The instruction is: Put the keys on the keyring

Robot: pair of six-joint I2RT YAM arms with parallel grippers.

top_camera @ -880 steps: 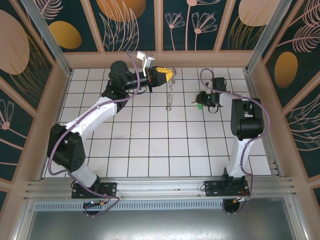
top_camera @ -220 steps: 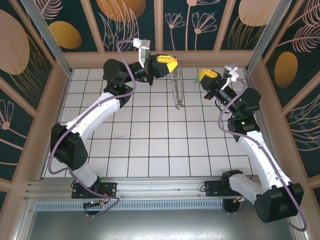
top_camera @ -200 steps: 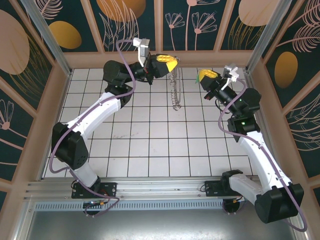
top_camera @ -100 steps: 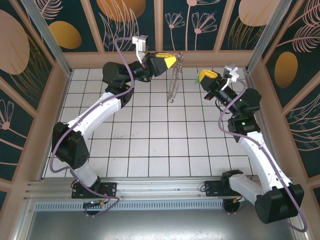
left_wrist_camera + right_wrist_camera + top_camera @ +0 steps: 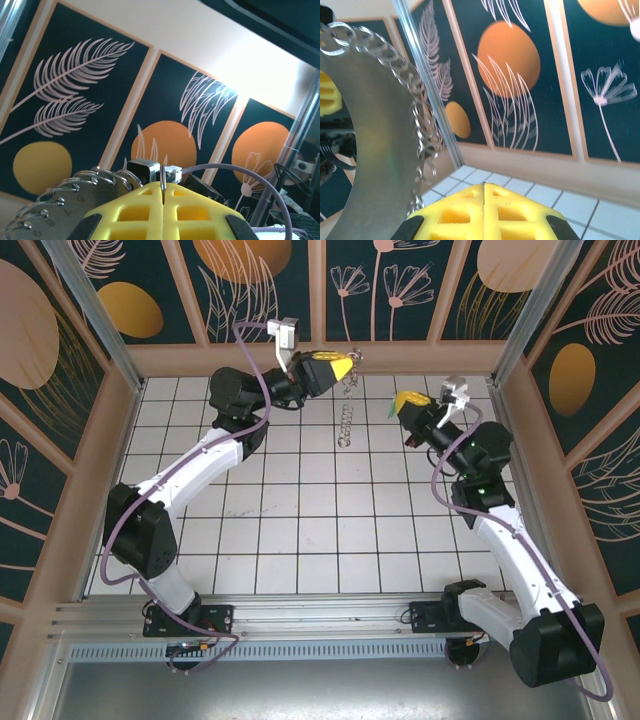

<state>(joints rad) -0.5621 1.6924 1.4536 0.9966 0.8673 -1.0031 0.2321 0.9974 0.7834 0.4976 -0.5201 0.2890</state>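
Observation:
High over the back of the tiled floor, my left gripper [image 5: 347,362] is shut on the keyring [image 5: 346,415], a grey loop with a chain-like rim that hangs down from its yellow pads. In the left wrist view the ring's thin edge is pinched in the gripper's [image 5: 163,186] seam, and its small rings [image 5: 65,200] fan out to the left. My right gripper [image 5: 398,402] is raised just right of the ring and is shut on the key [image 5: 392,412], whose green head pokes out at the tip. In the right wrist view the keyring [image 5: 375,150] looms close on the left of the shut pads [image 5: 484,186].
The white tiled floor [image 5: 300,510] lies well below both grippers. A wooden ledge and painted back wall [image 5: 180,360] stand right behind the left gripper. Aluminium posts [image 5: 520,320] mark the corners, and side walls close in left and right.
The keyring has swung a little left under the left gripper. My right gripper has moved up, closer to the ring, now holding the key.

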